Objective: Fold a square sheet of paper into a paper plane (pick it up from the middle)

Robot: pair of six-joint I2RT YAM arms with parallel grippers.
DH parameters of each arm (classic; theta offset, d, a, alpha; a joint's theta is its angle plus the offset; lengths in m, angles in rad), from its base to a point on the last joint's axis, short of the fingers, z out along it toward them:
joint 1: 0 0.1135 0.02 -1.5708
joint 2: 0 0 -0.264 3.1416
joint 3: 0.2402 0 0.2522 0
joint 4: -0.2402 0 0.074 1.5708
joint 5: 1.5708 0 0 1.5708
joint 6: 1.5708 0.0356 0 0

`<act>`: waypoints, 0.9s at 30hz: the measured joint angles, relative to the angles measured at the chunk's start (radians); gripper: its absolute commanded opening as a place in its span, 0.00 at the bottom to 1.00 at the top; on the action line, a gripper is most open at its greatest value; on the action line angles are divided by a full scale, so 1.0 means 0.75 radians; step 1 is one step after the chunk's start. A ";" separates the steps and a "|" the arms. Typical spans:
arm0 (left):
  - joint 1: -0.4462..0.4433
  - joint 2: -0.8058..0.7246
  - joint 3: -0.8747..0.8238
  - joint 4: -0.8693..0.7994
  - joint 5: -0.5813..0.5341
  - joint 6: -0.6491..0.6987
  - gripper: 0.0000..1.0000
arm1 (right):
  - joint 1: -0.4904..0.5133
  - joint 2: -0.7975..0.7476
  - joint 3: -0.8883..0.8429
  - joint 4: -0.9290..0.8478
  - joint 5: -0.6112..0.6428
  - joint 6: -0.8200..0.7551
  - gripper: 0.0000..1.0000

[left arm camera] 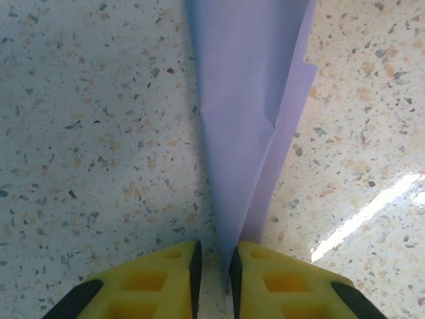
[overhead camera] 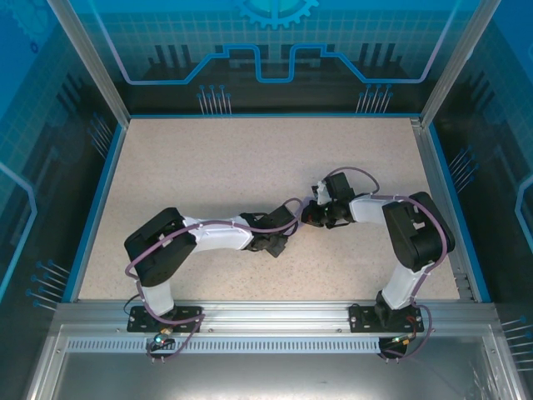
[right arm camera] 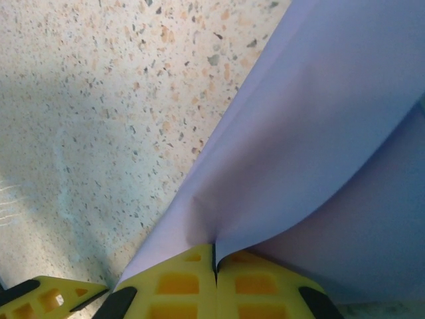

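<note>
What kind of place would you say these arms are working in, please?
Probably a lab test cell or demo booth: a speckled tabletop fenced by an aluminium frame and blue circuit-print panels, with two bolted-down arms folding lavender paper.

paper (left arm camera: 249, 100): plain lavender-purple
pincer fingers (right arm camera: 179, 286): yellow, black edges
bench (overhead camera: 208, 175): beige, dark and orange speckles

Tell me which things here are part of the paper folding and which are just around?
Part of the job:
- purple paper, folded
- left gripper, nearly closed around it
- right gripper, pinching it shut

Just around:
- speckled table
- blue walls
</note>
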 measured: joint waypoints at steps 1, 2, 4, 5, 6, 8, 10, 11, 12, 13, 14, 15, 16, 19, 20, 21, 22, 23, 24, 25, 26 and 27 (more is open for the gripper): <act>0.000 0.000 0.000 -0.001 0.000 0.001 0.26 | 0.000 0.000 0.000 -0.002 0.003 -0.005 0.00; 0.000 0.000 0.000 -0.001 0.000 0.001 0.28 | 0.001 0.000 0.000 -0.004 0.007 -0.009 0.00; 0.000 0.000 0.000 -0.001 0.001 -0.001 0.30 | 0.002 0.000 0.004 -0.007 0.011 -0.016 0.00; 0.000 -0.001 0.000 -0.001 0.001 -0.003 0.32 | 0.002 0.000 0.005 -0.010 0.012 -0.019 0.00; 0.000 -0.002 0.000 -0.002 0.002 -0.005 0.32 | 0.002 0.001 0.007 -0.013 0.012 -0.019 0.00; 0.000 -0.015 0.000 -0.018 0.026 -0.009 0.34 | 0.002 0.004 0.011 -0.016 0.013 -0.020 0.00; 0.000 -0.037 0.000 -0.038 0.054 -0.014 0.34 | 0.002 0.005 0.015 -0.018 0.017 -0.023 0.00; 0.001 -0.053 0.000 -0.046 0.073 -0.016 0.34 | 0.002 0.007 0.015 -0.018 0.018 -0.024 0.00; 0.003 -0.068 0.000 -0.051 0.089 -0.020 0.34 | 0.002 0.007 0.015 -0.017 0.019 -0.024 0.00; 0.009 -0.089 -0.001 -0.054 0.114 -0.030 0.34 | 0.002 0.008 0.016 -0.018 0.020 -0.026 0.00; 0.017 -0.109 -0.001 -0.055 0.140 -0.042 0.33 | 0.002 0.008 0.016 -0.018 0.020 -0.028 0.00; 0.029 -0.128 -0.001 -0.054 0.168 -0.052 0.33 | 0.002 0.009 0.016 -0.018 0.020 -0.029 0.00; 0.049 -0.152 -0.004 -0.049 0.201 -0.068 0.31 | 0.002 0.010 0.016 -0.017 0.019 -0.029 0.00; 0.126 -0.215 -0.028 -0.007 0.296 -0.121 0.26 | 0.002 0.011 0.016 -0.015 0.018 -0.029 0.00; 0.154 -0.228 -0.039 0.011 0.330 -0.142 0.23 | 0.002 0.011 0.016 -0.015 0.017 -0.029 0.00; 0.178 -0.234 -0.045 0.030 0.358 -0.160 0.20 | 0.002 0.012 0.016 -0.015 0.017 -0.029 0.00; 0.200 -0.234 -0.050 0.047 0.385 -0.181 0.19 | 0.001 0.012 0.016 -0.015 0.016 -0.029 0.00; 0.219 -0.232 -0.055 0.063 0.410 -0.197 0.18 | 0.001 0.012 0.016 -0.014 0.016 -0.029 0.00; 0.231 -0.228 -0.056 0.073 0.428 -0.215 0.18 | 0.001 0.012 0.016 -0.014 0.015 -0.029 0.00; 0.241 -0.220 -0.056 0.087 0.449 -0.225 0.17 | 0.001 0.012 0.016 -0.014 0.015 -0.029 0.00; 0.246 -0.205 -0.056 0.104 0.469 -0.234 0.17 | 0.001 0.012 0.016 -0.014 0.015 -0.028 0.00; 0.246 -0.192 -0.056 0.118 0.484 -0.242 0.16 | 0.001 0.012 0.016 -0.014 0.014 -0.028 0.00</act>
